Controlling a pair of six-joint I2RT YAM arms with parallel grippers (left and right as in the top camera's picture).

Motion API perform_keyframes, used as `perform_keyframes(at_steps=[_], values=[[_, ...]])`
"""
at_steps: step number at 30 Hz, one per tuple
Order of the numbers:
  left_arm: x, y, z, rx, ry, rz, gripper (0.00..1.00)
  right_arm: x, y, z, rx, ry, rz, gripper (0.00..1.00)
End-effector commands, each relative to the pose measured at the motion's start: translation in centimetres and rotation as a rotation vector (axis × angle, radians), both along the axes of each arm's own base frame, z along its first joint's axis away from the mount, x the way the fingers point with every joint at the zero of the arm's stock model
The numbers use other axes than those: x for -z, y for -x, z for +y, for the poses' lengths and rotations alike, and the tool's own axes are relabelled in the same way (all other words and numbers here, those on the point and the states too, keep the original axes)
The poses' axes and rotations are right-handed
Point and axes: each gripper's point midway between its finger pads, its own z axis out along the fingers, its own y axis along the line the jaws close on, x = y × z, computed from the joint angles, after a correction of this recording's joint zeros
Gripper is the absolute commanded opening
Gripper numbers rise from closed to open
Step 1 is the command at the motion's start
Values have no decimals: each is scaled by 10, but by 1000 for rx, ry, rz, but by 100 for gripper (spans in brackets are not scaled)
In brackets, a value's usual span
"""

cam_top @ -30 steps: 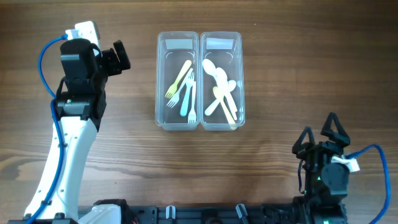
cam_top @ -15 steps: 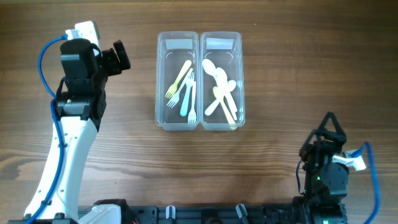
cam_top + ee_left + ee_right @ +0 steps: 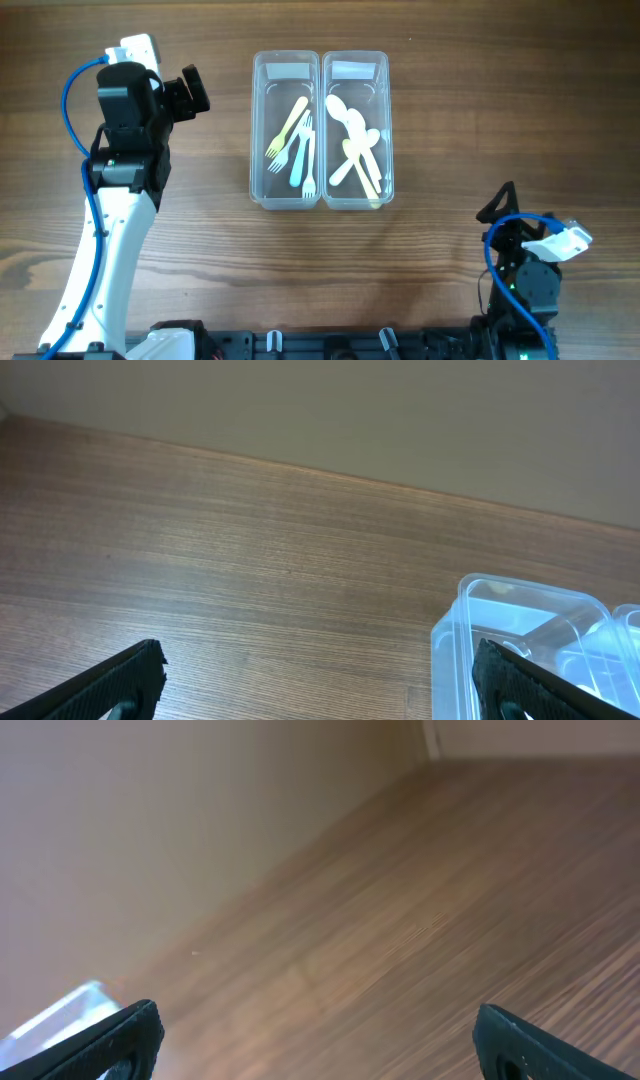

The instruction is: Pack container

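The left gripper [image 3: 320,672] and the right gripper [image 3: 318,1032] were wide open. Forks [image 3: 297,150] lay in one clear box [image 3: 286,68], spoons [image 3: 356,148] in the other box [image 3: 357,70] beside it.

The overhead camera looks straight down on the brown wood-grain worktop [image 3: 420,260] from well above. Each wrist camera sits low and near, facing across that worktop toward a plain wall, its black fingers [image 3: 130,672] at the lower corners. Left wrist and overhead share the clear plastic two-compartment container [image 3: 448,650].
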Motion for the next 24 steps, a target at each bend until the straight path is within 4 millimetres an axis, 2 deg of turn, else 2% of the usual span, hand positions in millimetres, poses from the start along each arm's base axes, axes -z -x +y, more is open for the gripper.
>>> perform_keyframes(at_steps=[1,4,7,9,11,14,24], values=[[-13,-1,5,-20,-2,-30,100,-2,5,-12,52,120,35,100],[-13,-1,5,-20,-2,-30,100,-2,5,-10,30,178,63,100],[-13,-1,5,-20,-2,-30,100,-1,-2,7,-106,353,124,100],[-13,-1,5,-20,-2,-30,100,0,-8,26,-238,485,150,100],[-13,-1,5,-20,-2,-30,100,1,-12,60,-462,682,146,100],[-13,-1,5,-20,-2,-30,100,1,-10,88,-633,806,103,100],[-13,-1,5,-20,-2,-30,100,2,-10,91,-651,811,97,100]])
